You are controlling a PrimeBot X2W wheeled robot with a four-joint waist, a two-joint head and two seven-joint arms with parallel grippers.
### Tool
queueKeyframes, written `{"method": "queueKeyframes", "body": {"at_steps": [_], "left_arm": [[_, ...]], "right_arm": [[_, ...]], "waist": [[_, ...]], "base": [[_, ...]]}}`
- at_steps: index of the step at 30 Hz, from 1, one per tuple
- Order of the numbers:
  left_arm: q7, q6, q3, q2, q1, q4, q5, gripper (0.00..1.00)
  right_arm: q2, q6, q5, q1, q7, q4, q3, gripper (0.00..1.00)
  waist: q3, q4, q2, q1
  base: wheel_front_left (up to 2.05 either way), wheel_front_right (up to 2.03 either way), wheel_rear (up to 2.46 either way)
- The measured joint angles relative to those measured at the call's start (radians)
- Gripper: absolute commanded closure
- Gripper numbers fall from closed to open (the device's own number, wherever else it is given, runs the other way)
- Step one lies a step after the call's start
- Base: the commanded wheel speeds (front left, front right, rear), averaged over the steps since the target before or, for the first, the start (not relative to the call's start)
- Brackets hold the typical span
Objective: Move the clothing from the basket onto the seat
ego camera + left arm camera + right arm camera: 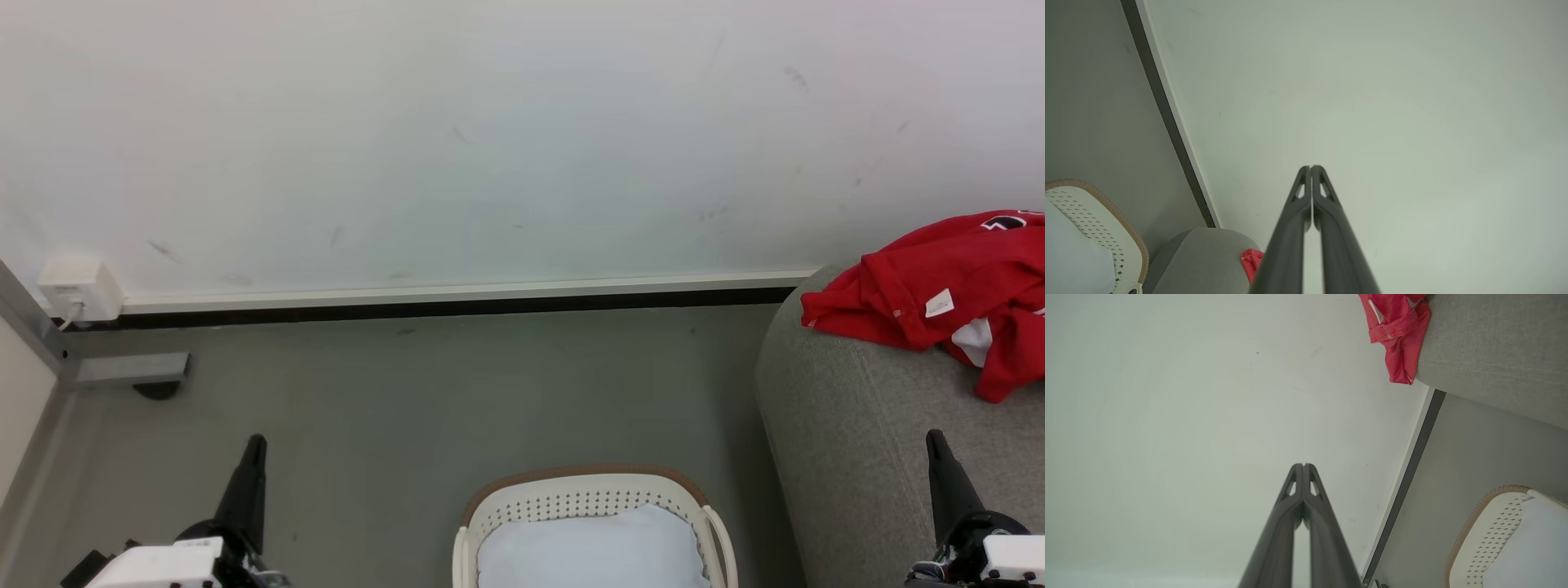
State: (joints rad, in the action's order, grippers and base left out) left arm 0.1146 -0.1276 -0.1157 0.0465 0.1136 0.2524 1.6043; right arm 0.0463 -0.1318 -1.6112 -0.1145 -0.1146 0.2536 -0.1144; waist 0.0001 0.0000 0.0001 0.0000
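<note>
Clothing point(939, 286): red crumple, 3 o'clock, on woven seat point(857, 425).
Basket point(588, 494): perforated, 6 o'clock.
Left pincer point(256, 443), right pincer point(933, 438): tips together.

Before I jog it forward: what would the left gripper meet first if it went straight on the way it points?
Probably the white wall: the shut left gripper aims at it with nothing between. The basket and seat lie off to the side. Depth is unclear.
</note>
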Motion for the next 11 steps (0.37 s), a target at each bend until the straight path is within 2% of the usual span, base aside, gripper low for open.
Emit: {"method": "queueKeyframes", "body": {"at_steps": [11], "left_arm": [[0.000, 0.000, 0.000, 0.000, 0.000, 0.000, 0.000, 1.00]], "right_arm": [[0.000, 0.000, 0.000, 0.000, 0.000, 0.000, 0.000, 1.00]], "waist": [[0.000, 0.000, 0.0000, 0.0000]], "base": [[0.00, 0.00, 0.00]]}}
